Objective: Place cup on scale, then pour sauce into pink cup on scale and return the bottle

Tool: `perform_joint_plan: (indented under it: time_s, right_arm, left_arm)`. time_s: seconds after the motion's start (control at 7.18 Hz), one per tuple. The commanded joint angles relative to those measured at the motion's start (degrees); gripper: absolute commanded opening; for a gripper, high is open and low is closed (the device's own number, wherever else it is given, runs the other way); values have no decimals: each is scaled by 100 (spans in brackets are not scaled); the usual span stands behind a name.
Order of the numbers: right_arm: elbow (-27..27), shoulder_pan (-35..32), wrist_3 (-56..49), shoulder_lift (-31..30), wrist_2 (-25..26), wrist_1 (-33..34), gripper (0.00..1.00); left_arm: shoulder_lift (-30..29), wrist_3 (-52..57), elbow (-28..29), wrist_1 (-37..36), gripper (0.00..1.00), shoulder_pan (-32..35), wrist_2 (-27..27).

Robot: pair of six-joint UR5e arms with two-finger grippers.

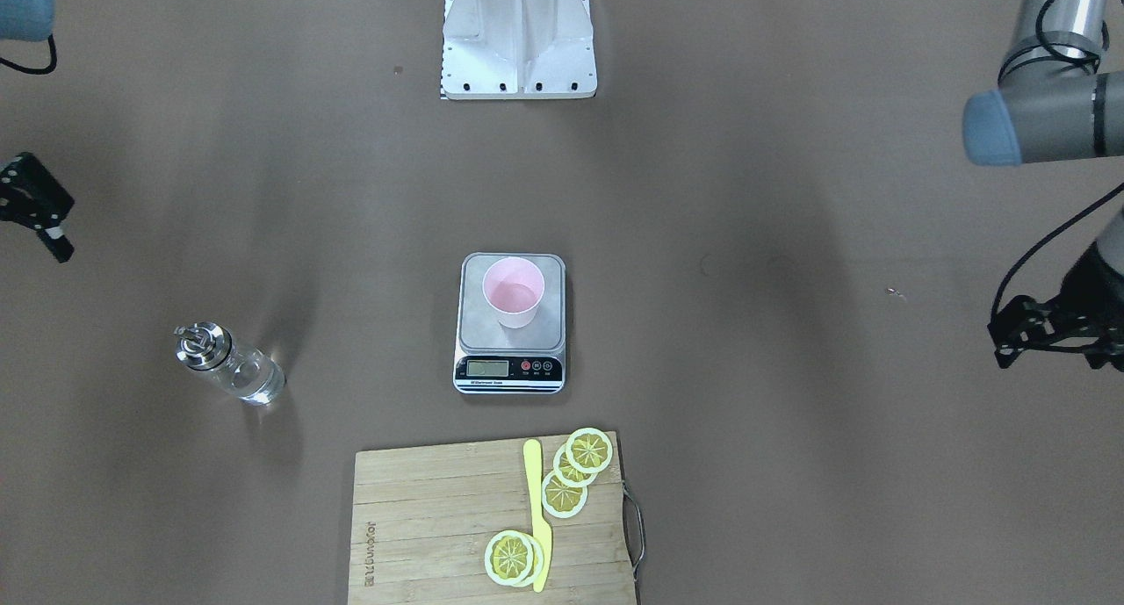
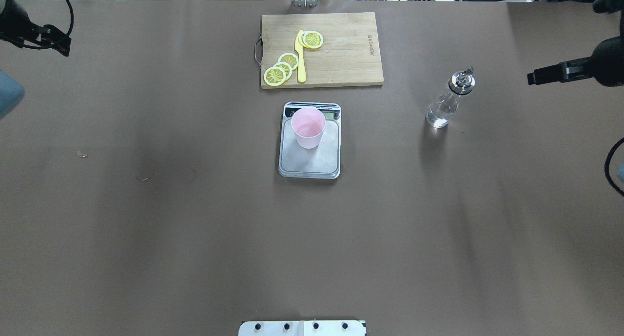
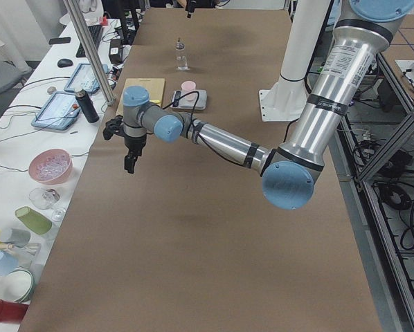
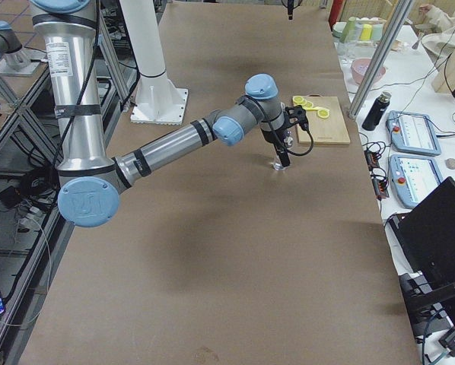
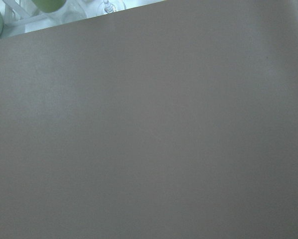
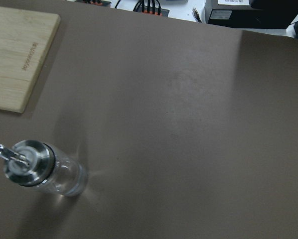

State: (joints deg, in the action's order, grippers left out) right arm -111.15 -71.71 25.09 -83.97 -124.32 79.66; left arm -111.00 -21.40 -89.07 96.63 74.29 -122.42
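Nearest the base: flat rectangular grey steel digital scale [image 2: 312, 163], bearing small pale pink tapered cup [image 2: 308, 128], upright toward the display end.

Further out, rightward: small clear glass bottle with shiny metal pour-spout cap [image 2: 446, 104], upright on the table, clear colourless sauce [image 2: 438, 117] low inside.

Beyond, at the edges: black right gripper [image 2: 536, 76] and black left gripper [image 2: 58, 42], well apart from everything, apparently empty; both jaws wide open.

Likely risks: slip on smooth glass; light cup nudged off by the spout; stream past the narrow rim.
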Motion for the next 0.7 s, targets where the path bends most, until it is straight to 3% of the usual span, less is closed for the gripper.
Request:
perform_joint_plan:
  time_s: [0.0, 0.28, 0.56]
  right_arm:
    - [417, -814, -978, 136, -592, 1217, 100]
    - [1283, -1413, -3681, -84, -620, 1605, 100]
    - [1823, -1591, -4030, -102, -733, 1632, 100]
  left_arm:
    - [175, 1404, 352, -242, 99, 846, -238]
    - [349, 1902, 856, -128, 99, 1272, 23]
    - [342, 1868, 883, -336, 99, 1482, -52]
